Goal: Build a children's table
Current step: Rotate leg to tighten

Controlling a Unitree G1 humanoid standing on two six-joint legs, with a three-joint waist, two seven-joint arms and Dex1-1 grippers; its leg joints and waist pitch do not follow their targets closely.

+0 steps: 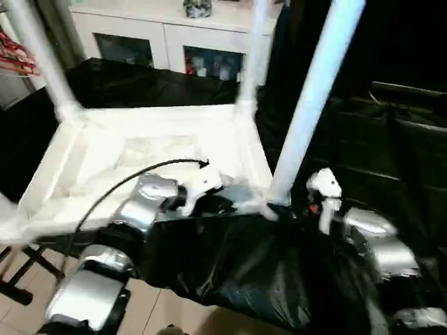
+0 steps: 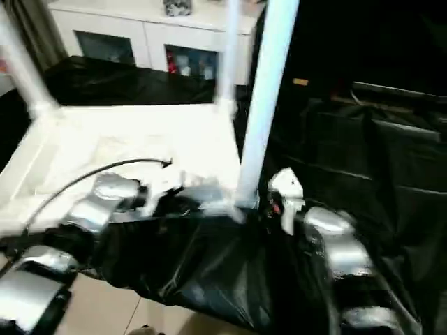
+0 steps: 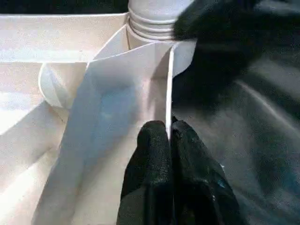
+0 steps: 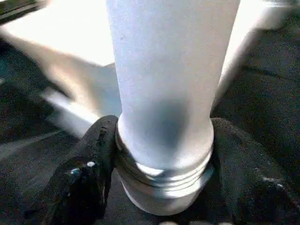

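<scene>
The light, stiff, slippery children's table [image 1: 160, 150] is clamped by the left hand [image 3: 169, 140] at its thin rim, while the right hand [image 4: 164, 164] grasps the leg [image 4: 171, 79] at its threaded base.

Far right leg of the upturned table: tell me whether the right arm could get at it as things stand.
Probably yes, once freed: the right gripper straddles the near right leg at its threaded base, and the far right leg stands behind it with nothing visible between them.

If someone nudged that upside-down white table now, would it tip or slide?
The table would probably slide: it lies flat on a slick-looking black sheet. Tipping seems unlikely, though the upright legs add leverage. The left hand, pinching its rim, may steady it.
</scene>
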